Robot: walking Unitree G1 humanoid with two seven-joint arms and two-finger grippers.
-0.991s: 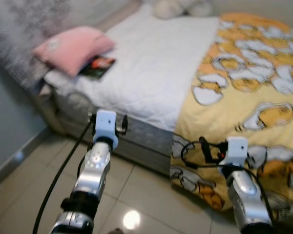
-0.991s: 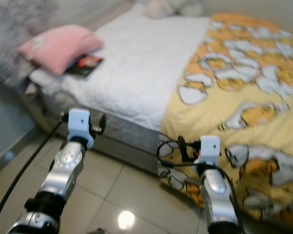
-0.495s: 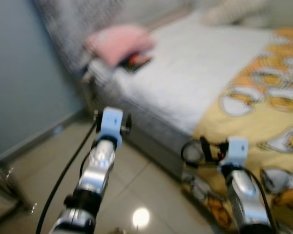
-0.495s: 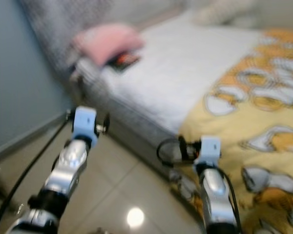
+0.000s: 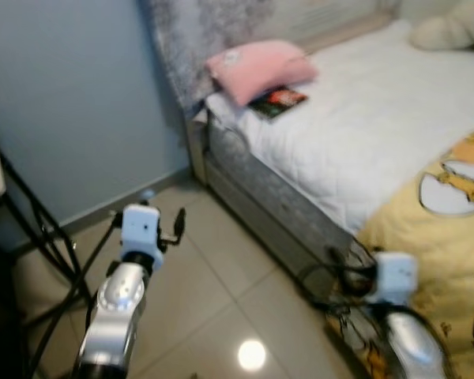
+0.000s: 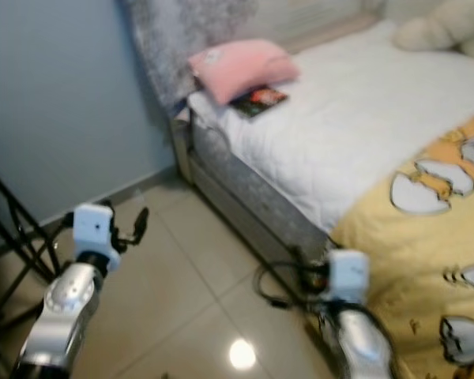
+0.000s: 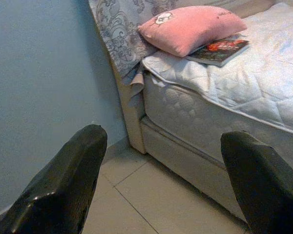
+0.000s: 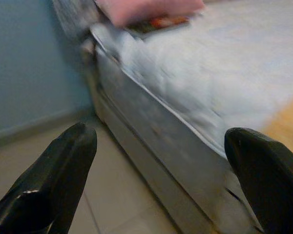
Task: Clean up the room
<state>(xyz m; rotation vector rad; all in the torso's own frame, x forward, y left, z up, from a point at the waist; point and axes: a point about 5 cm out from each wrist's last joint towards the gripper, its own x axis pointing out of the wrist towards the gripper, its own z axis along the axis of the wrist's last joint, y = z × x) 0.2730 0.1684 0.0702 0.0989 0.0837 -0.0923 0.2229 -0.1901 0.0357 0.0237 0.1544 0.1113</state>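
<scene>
A pink pillow (image 5: 259, 68) lies at the head of the bed on the white mattress (image 5: 363, 134). A dark book (image 5: 278, 101) with a red cover picture is tucked partly under it. A yellow cartoon-print blanket (image 5: 450, 205) covers the bed's right part and hangs over the side. A cream plush toy (image 5: 450, 30) rests at the far edge. My left arm (image 5: 120, 292) and right arm (image 5: 395, 316) are held out well above the floor, short of the bed. Left gripper (image 7: 163, 141) is open and holds nothing. Right gripper (image 8: 161, 136) is open and holds nothing.
A blue-grey wall (image 5: 71, 103) stands on the left, meeting a grey patterned headboard (image 5: 193, 31). A table with black legs and a pale top is at my near left. Glossy beige tiles (image 5: 221, 284) run between me and the bed's grey base (image 5: 276, 229).
The camera has swung left: the bed has slid to the right of the picture, and the wall and table have come into view. Both arms stay out in front.
</scene>
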